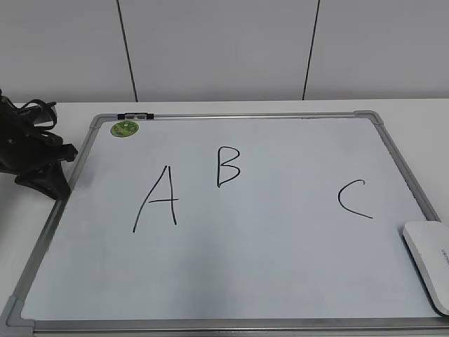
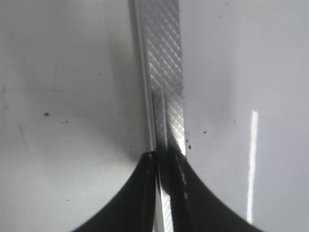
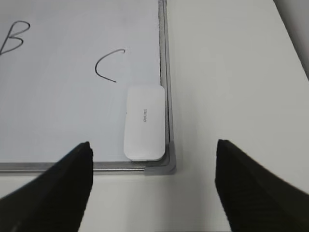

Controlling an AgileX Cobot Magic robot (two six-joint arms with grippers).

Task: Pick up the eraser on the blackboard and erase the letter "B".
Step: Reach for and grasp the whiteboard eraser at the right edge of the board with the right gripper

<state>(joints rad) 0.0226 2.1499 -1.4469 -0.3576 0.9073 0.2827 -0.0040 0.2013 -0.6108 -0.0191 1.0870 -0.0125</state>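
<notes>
- Right wrist view looks down on the eraser (image 3: 144, 123), which lies flat on the blackboard (image 3: 58, 111) at its near right corner, its long side tight against the right frame rail; parked there it leaves the lettered area free.
- Right gripper (image 3: 153, 186) hangs well above it, released, with its two dark fingers spread wide; the eraser sits between them but farther off, so the claw seems lined up for a descent with nothing grasped yet.
- Exterior view shows the letter "B" (image 1: 229, 166) intact, left of centre and toward the far edge, just right of the taller "A" (image 1: 157, 200); the "C" (image 1: 353, 199) stands between it and the eraser, so the wipe will likely need care to miss the neighbours.
- Left gripper (image 2: 164, 193) rests at the board's left frame rail (image 2: 166, 72), its fingers clenched with only a narrow slit showing the metal; I judge it is parked aside, perhaps steadying the board.
- Green magnet (image 1: 125, 128) sits at the far left corner, well apart from everything.
</notes>
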